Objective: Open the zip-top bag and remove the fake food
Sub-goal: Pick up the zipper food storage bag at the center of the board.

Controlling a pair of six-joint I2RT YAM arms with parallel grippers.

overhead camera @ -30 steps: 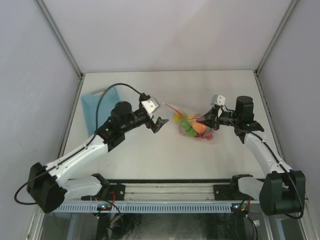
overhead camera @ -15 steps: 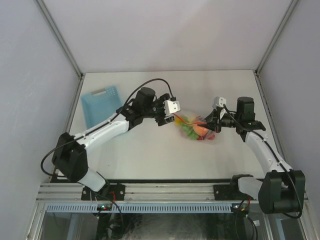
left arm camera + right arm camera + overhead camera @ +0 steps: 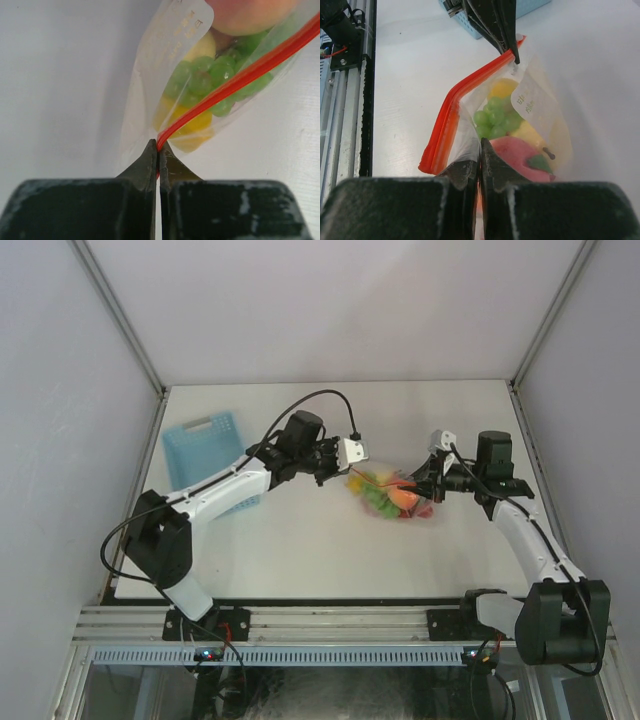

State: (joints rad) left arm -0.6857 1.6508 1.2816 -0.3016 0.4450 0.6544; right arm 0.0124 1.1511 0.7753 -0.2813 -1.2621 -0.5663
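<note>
Moved: left arm shifted slightly rightward since half a second ago. 
Top: left gripper (image 3: 345, 469) and right gripper (image 3: 419, 484) at opposite ends of zip-top bag (image 3: 396, 500), mid table (image 3: 300, 550). 
Left wrist: jaws clamped on red zip strip (image 3: 240, 75). 
Right wrist: jaws clamped on bag edge; fake food (image 3: 520, 156) inside.

Enclosure, one unit.

- White tabletop (image 3: 300, 550), matte, is lying flat and serving as the floor of the booth. Soft, even light is falling across it, and only faint shadows are showing.
- Back wall (image 3: 330, 300), pale grey and plain, is standing behind the far edge.
- Left wall (image 3: 50, 440) and right wall (image 3: 600, 420), the same pale grey, are closing in the sides.
- Left metal strut (image 3: 118, 315) and right metal strut (image 3: 552, 312) are running down the rear corners.
- Aluminium rail (image 3: 330, 620) is spanning the near edge.
- Slotted strip (image 3: 330, 653) is running just below the rail.
</note>
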